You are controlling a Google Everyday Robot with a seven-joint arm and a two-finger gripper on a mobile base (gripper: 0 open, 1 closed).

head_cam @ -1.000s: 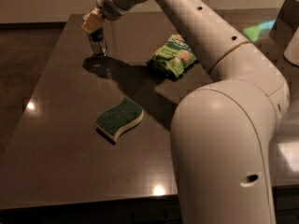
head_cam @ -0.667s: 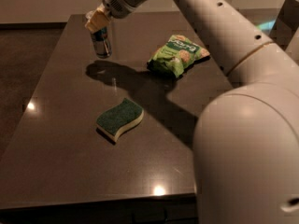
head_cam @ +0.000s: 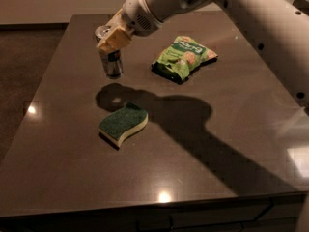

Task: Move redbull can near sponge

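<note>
Since the earlier frames the redbull can (head_cam: 113, 64) has come nearer to the sponge (head_cam: 123, 124), carried in the hand (head_cam: 112, 40), and the bulky white arm (head_cam: 231, 4) that filled the right foreground has swung back, so that more of the dark table (head_cam: 217, 144) shows.

Nearest, the front part of the table carries only a few bright glints of light. Beyond it, left of centre, the sponge lies flat with its dark green face up and its pale yellow foam showing along the near edge. Just behind the sponge a broad shadow (head_cam: 116, 96) spreads over the table and runs off to the right.

Farther back, past that shadow, the can stands upright in the hand, which is clenched on its upper part; the yellowish fingers (head_cam: 115, 36) cover the can's upper wall, and the silver rim peeps out at their left. The can's base appears to be clear of the table. Can and sponge are near each other but apart.

To the right of the can lies a green snack bag (head_cam: 183, 57), well clear of the hand. The arm reaches in from the upper right.
</note>
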